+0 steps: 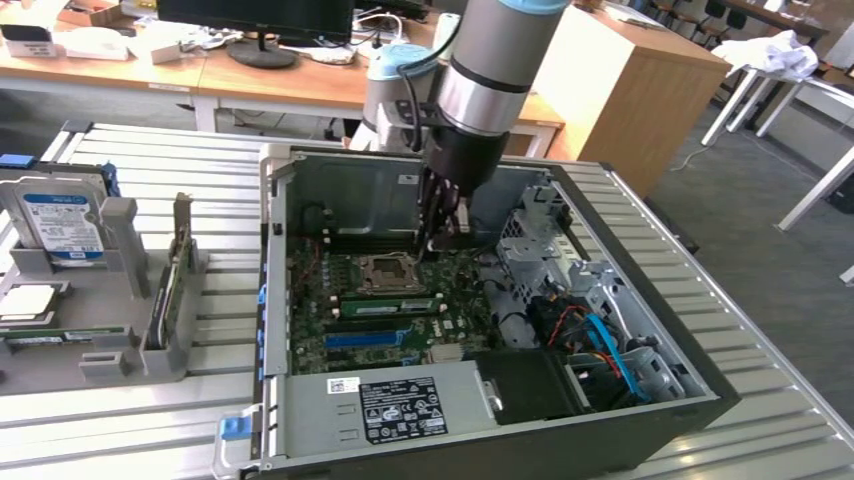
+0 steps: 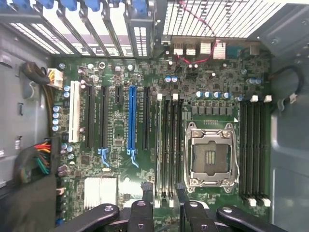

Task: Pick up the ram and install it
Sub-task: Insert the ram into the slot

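Ram [image 1: 387,303], a green stick with dark chips, sits on edge in a motherboard slot just at 6 o'clock of the open CPU socket [image 1: 387,272] in the exterior view, and it looks seated there, though we cannot tell whether its latches are closed. At 6 o'clock of the ram lies the blue slot [image 1: 363,339]. The gripper [image 1: 441,248] hangs above the board at about 1 o'clock of the ram, released and grasping nothing. In the wrist view we see its dark fingertips [image 2: 146,192] spread apart, with the bank of memory slots beside the socket between them. All of this lies inside the opened computer case [image 1: 276,300], whose labelled power supply [image 1: 400,405] is at 6 o'clock of the board. At 9 o'clock of the case, on the slatted metal desk [image 1: 174,160], a grey holder [image 1: 120,330] carries a hard drive [image 1: 60,225] with a blue-white label.
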Controlling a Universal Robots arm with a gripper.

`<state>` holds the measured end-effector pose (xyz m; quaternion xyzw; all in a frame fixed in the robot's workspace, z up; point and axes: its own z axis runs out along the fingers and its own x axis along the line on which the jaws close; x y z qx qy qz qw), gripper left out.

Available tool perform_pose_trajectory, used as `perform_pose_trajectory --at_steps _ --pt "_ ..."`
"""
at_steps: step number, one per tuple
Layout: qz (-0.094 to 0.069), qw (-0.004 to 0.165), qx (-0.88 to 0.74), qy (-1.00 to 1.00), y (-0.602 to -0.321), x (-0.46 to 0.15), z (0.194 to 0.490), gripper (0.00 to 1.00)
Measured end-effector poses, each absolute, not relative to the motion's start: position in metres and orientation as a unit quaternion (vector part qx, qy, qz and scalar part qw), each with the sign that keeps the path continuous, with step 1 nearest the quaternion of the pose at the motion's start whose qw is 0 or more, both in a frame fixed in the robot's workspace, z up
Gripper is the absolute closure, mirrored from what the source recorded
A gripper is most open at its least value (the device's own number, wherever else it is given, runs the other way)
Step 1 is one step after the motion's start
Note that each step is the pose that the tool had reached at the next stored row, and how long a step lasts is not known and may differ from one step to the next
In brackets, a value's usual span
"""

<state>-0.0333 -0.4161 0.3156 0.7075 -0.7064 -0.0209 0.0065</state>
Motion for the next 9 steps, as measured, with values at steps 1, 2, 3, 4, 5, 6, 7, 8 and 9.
perform_pose_trajectory --at_steps 1,2,3,4,5,6,7,8,9 --pt "-0.021 0.006 0.707 -0.706 -0.416 -0.033 0.319 0.69" --pt "-0.021 0.007 0.707 -0.706 -0.416 -0.033 0.322 0.69" --pt "-0.021 0.007 0.707 -0.706 -0.416 -0.033 0.325 0.69" --pt "-0.021 0.006 0.707 -0.706 -0.416 -0.033 0.328 0.69" --pt "-0.021 0.006 0.707 -0.706 -0.416 -0.033 0.331 0.69" --pt "-0.021 0.006 0.707 -0.706 -0.416 -0.033 0.334 0.69" --pt "-0.021 0.007 0.707 -0.706 -0.416 -0.033 0.336 0.69" --pt "-0.021 0.007 0.707 -0.706 -0.416 -0.033 0.339 0.69" --pt "-0.021 0.006 0.707 -0.706 -0.416 -0.033 0.342 0.69"
